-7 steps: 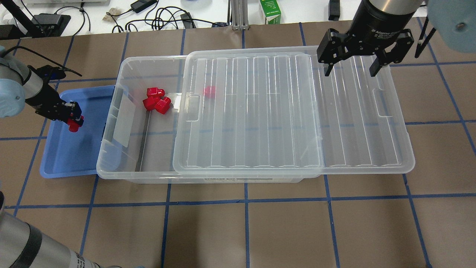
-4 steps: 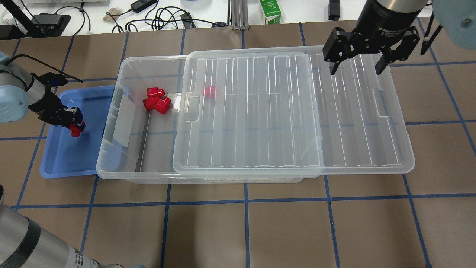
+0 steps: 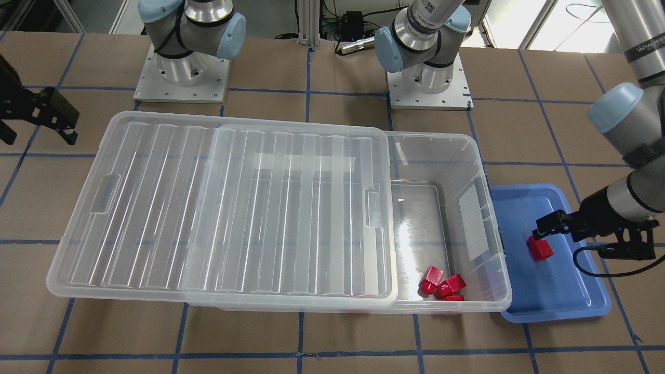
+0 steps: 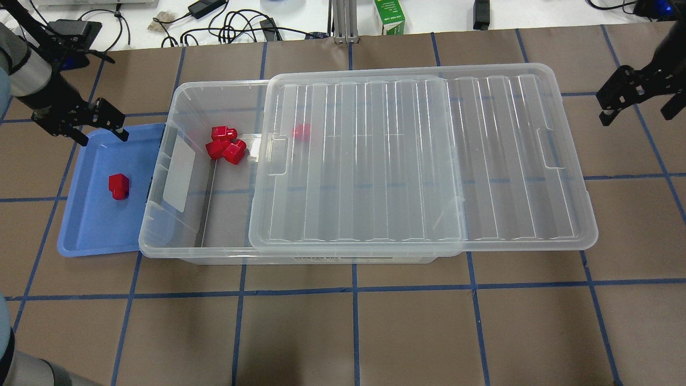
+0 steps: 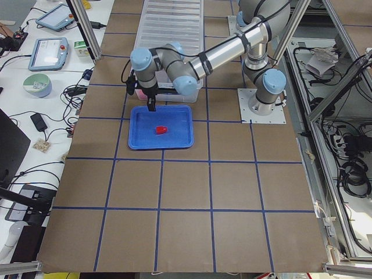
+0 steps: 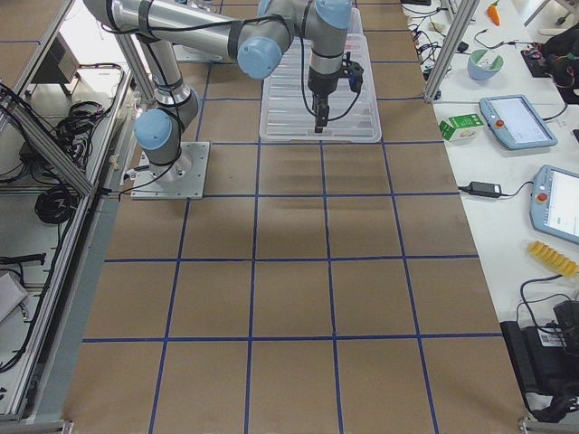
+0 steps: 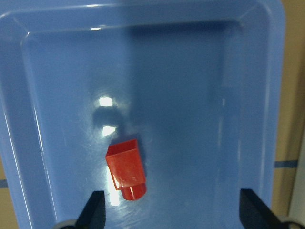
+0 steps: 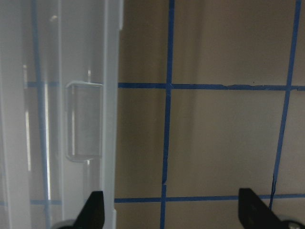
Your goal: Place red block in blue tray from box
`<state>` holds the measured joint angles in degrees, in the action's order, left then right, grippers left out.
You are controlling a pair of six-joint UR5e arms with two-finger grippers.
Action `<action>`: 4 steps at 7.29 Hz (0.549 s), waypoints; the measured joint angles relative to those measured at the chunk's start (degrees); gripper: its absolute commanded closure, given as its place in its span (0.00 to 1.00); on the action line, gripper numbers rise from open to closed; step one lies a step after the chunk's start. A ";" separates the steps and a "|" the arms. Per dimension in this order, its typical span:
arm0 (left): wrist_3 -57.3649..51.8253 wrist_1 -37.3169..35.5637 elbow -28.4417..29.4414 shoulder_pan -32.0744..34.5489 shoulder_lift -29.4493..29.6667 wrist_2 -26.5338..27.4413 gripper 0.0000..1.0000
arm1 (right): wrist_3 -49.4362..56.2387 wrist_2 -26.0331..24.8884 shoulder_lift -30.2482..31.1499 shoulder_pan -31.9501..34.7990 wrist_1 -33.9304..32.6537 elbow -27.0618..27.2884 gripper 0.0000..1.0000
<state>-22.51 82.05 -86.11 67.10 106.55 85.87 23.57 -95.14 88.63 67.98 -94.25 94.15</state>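
Observation:
A red block [image 4: 118, 186] lies loose on the floor of the blue tray [image 4: 96, 225], left of the box [image 4: 214, 84]. It also shows in the left wrist view [image 7: 126, 169] and the front view [image 3: 540, 249]. My left gripper [image 4: 104, 140] is open and empty over the tray's far edge, above the block. Several red blocks [image 4: 226, 146] lie in the box's uncovered left end, and one [image 4: 302, 131] shows through the lid [image 4: 418, 161]. My right gripper [image 4: 635, 115] is open and empty, right of the lid, over the table.
The ribbed lid is slid to the right and overhangs the box's right end. A green carton [image 4: 389, 16] and cables [image 4: 236, 24] lie beyond the table's far edge. Both arm bases [image 3: 182, 72] stand on the near side of the box.
My left gripper has let go of the red block, which now lies in the blue tray, and has drawn up and back. My right gripper has moved right, off the lid.

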 measured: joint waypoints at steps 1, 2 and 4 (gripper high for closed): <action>4.09 5.78 3.65 3.91 -2.86 0.02 0.00 | 0.76 -1.31 -0.53 -0.84 -2.46 3.06 0.00; 8.31 9.34 5.80 8.52 -5.67 0.04 0.00 | 0.98 -2.01 -1.33 -1.17 -4.54 5.82 0.00; 12.65 11.70 6.00 17.88 -9.66 0.27 0.00 | 0.92 -2.40 -2.40 -1.01 -8.26 9.38 0.00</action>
<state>-9.85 93.75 -80.11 84.97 96.89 86.14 24.48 -97.53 86.23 66.98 -102.51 103.53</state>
